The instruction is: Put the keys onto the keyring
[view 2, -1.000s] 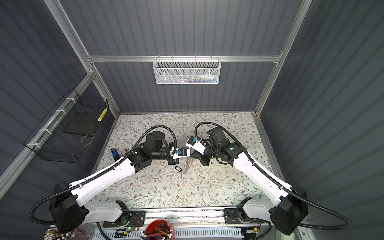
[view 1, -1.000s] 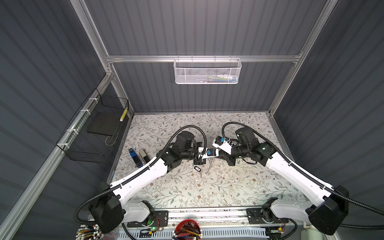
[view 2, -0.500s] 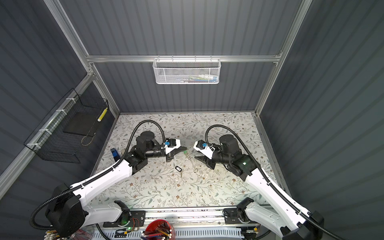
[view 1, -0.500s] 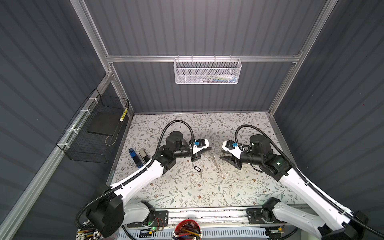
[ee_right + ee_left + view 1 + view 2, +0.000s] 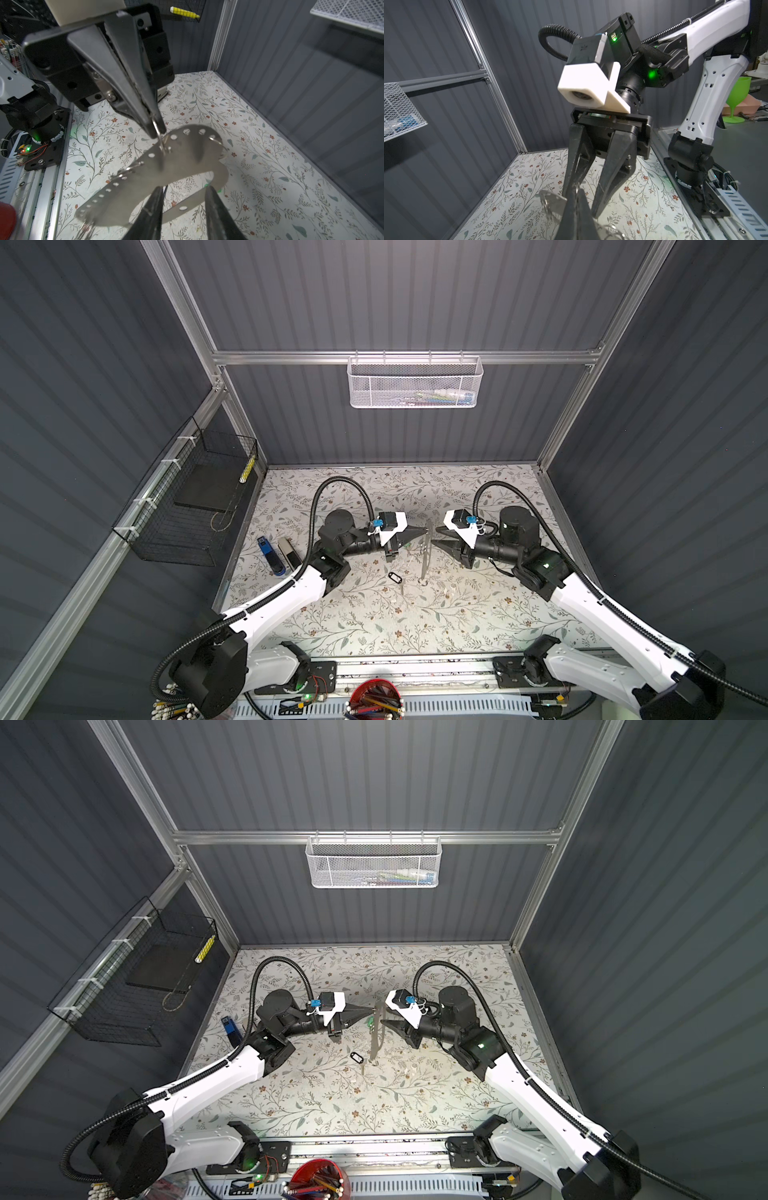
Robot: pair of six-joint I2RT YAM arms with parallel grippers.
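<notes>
Both arms had pulled apart since a second ago. Nearest me, the black-tagged key (image 5: pixel 395 576) lay on the flowered mat (image 5: pixel 374 626). Beyond it the left gripper (image 5: pixel 155 129) pinched shut on a wire loop (image 5: pixel 160 142) of the keyring (image 5: pixel 187 160), a flat matte-grey punched plate hanging on edge. Right gripper (image 5: pixel 435 541) stood beside it, jaws parted, empty. Green tag (image 5: pixel 369 1026) showed by the plate; hooked or not, couldn't tell. I judged: hold that pinch steady, close the right gripper on the keyring beside it.
</notes>
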